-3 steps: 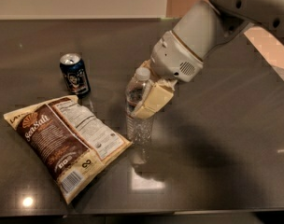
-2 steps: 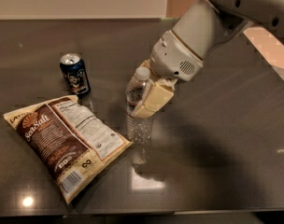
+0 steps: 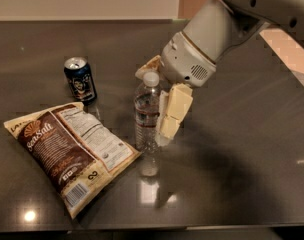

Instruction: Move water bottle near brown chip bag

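1. One dark, glossy tabletop (image 3: pixel 252 174) fills most of the view. Everything else stands or lies on its left half.
2. One white robot arm (image 3: pixel 212 39) comes in from the upper right and slopes down toward the middle of the table.
3. Brown chip bag (image 3: pixel 72 151) lies flat at lower left. It is cream and brown, with "Sea Salt" lettering, a white nutrition panel and a barcode facing up. Its right corner points toward the bottle.
4. Gripper (image 3: pixel 159 100) hangs at the bottle's upper half with its cream fingers spread. One finger (image 3: pixel 176 109) sits just right of the bottle. The other shows behind and left of the cap. Neither visibly pinches the bottle, and I cannot tell whether the near finger touches it.
5. Water bottle (image 3: pixel 147 116) stands upright at table centre. It is clear and ribbed with a white cap, and it is just beside the bag's right corner.
6. Dark blue can (image 3: pixel 80 79) stands upright behind the bag, left of the bottle and apart from it.
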Motion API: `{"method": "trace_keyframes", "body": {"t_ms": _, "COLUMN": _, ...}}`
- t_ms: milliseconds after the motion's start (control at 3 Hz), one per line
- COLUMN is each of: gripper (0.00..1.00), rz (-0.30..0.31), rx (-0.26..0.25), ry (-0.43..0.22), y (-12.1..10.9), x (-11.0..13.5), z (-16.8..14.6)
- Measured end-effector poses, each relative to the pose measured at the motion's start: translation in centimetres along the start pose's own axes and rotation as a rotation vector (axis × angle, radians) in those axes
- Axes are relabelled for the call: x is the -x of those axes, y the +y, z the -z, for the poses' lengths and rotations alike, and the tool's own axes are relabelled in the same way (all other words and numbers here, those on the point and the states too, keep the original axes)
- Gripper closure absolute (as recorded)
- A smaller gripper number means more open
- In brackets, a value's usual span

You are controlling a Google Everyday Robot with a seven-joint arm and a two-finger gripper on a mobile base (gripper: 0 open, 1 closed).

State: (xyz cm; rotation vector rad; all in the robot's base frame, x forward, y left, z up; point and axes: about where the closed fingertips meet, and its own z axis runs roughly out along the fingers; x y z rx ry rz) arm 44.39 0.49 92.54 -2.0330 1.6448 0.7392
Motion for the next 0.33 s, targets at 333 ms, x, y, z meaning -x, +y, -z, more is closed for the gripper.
{"method": "trace_keyframes", "body": {"t_ms": 333, "gripper": 0.0, "rz": 0.0, "rx": 0.0, "ry": 0.0, "y": 0.0, "x": 0.01, "z": 0.0}}
